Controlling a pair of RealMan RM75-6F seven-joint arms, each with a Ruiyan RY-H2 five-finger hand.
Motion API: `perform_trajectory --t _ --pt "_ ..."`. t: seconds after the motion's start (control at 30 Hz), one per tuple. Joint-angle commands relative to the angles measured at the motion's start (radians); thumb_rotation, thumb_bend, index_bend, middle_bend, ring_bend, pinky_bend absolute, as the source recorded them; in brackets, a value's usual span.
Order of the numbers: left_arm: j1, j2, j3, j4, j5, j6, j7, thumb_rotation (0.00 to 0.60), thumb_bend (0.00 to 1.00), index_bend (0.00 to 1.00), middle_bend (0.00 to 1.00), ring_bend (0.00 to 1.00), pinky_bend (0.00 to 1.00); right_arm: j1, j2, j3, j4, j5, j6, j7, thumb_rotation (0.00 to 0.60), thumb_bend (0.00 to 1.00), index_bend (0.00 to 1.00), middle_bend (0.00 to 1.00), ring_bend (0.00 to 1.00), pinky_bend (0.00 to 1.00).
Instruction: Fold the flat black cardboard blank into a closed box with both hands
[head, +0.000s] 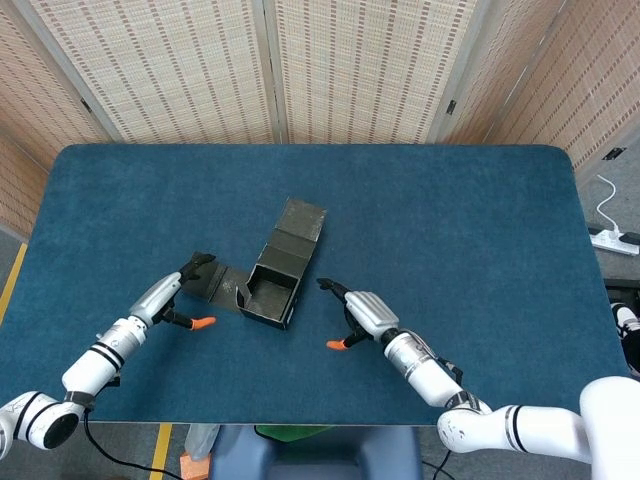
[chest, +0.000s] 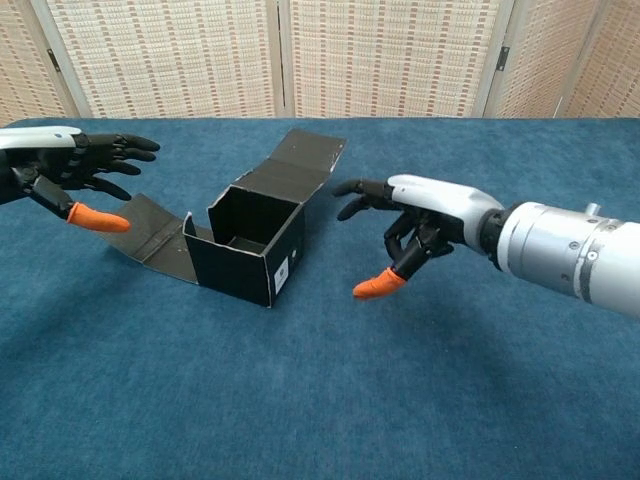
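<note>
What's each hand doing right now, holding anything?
Left hand: open, fingers spread, holding nothing, left of the box.
Right hand: open, holding nothing, right of the box.

The half-folded box (head: 270, 277) sits on the table (head: 480, 220) between the left hand (head: 170, 297) and right hand (head: 358, 313).

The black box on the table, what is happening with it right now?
Two robot arms are folding a black cardboard box on the blue table. The box stands half formed, top open, one flap lying flat to its left and the lid flap tilted up behind. Neither hand touches it: the left hand and right hand hover open either side.
</note>
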Motion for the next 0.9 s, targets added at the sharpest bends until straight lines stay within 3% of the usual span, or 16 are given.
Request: perform_trajectory --t 0.03,0.3,0.67,0.9 --pt "0.008 0.007 0.001 -0.011 0.01 0.007 -0.006 0.6 0.24 0.07 0.0 0.0 0.16 -0.012 -0.008 0.048 -0.021 0.112 -0.08 0.065 0.6 0.0 0.0 0.01 0.67 1.0" --pt "0.028 0.024 0.0 -0.027 0.031 0.018 -0.035 0.6 0.24 0.07 0.0 0.0 0.16 0.062 -0.089 0.119 0.061 0.259 -0.167 0.058 0.6 0.0 0.0 0.0 0.66 1.0" --pt "0.043 0.029 0.0 0.002 0.048 0.014 -0.084 0.6 0.24 0.07 0.0 0.0 0.16 0.244 -0.22 0.207 0.334 0.414 -0.235 -0.049 0.6 0.0 0.0 0.0 0.66 1.0" --pt "0.038 0.02 -0.001 0.028 0.06 -0.003 -0.117 0.6 0.24 0.06 0.0 0.0 0.16 0.336 -0.26 0.256 0.5 0.45 -0.318 -0.069 0.6 0.0 0.0 0.0 0.66 1.0"
